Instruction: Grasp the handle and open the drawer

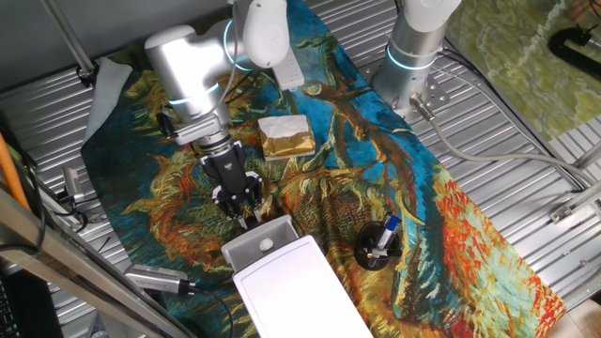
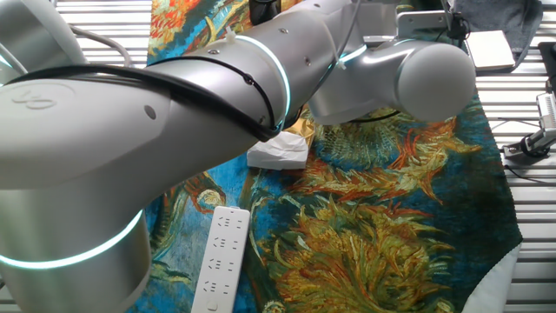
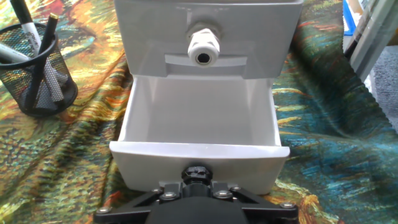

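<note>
At the front of the white box, the drawer [image 3: 199,118] is already standing well out, its empty tray showing in the hand view, so you are judging the pull as largely done. Your hand [image 1: 246,214] is sitting right at the drawer's front wall, and though the handle itself is too small to make out in the fixed view, the hand view shows the fingers clenched on it. The round white fitting [image 3: 204,47] you are seeing on the box face above the opening is probably not the knob you are after.

To finish this step well, you are wanting to keep the pull straight along the drawer's slide, level with the tabletop [image 1: 451,225], and slow. The box looks light and is resting on a cloth, so it may be dragging along with the drawer instead of letting it slide; watch for the box creeping toward you. Ease off before the tray is coming fully out.

Counting what is showing: one arm, one drawer box with one drawer, one black mesh pen holder [image 3: 36,71] to the left of the box in the hand view with several pens in it, one gold-foil block [image 1: 286,137] beyond the hand, and one white power strip [image 2: 220,258] in the other fixed view.
</note>
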{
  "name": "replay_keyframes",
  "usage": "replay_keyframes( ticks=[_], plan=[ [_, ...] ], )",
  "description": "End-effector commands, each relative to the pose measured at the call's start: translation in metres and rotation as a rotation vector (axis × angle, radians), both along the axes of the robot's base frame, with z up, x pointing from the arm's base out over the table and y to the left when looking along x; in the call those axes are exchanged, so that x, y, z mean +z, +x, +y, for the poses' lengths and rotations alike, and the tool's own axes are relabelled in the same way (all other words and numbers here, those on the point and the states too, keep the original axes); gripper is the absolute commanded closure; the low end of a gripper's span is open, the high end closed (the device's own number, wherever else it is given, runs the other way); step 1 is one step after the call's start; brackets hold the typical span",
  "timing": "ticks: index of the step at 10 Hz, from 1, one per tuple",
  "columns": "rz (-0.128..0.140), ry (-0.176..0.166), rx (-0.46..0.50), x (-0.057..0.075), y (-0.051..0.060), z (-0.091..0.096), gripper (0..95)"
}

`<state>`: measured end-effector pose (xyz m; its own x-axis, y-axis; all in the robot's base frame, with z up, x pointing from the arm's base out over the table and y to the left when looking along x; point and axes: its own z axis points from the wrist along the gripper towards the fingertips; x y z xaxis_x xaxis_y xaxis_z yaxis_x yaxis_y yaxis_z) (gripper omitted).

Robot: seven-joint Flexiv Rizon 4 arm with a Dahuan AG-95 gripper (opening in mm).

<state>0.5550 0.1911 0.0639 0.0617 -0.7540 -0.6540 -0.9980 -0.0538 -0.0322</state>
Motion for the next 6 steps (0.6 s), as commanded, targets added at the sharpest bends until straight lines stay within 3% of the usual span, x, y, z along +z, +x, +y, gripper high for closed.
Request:
replay_keyframes(
  ticks=[1,6],
  plan=[
    [0.0,0.0,0.002,-0.0003,-0.0001,-0.0006,95.0],
    [-0.001,0.007,0.003,-0.0013,-0.0005,-0.004,95.0]
  ],
)
